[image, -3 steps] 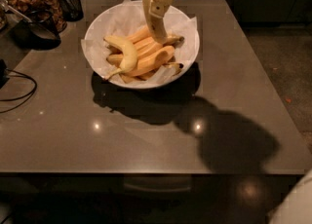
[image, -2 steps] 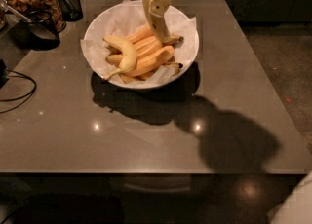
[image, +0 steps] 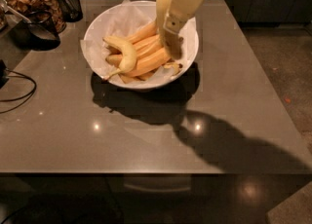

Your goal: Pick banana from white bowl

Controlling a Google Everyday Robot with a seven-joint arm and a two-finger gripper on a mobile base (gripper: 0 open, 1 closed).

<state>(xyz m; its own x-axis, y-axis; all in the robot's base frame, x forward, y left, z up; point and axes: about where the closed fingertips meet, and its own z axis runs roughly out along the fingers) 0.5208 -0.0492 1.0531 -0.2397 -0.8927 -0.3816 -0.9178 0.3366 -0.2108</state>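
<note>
My gripper [image: 171,47] is high over the white bowl [image: 97,26], over the banana [image: 157,48] wedged among duller bananas [image: 141,65] (closed, holding a banana); I fear pinching a neighbour; the paper [image: 122,16] might snag.

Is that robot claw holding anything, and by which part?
Yes, a banana. The gripper is high over the white bowl of bananas, holding one upright between its fingers.
</note>
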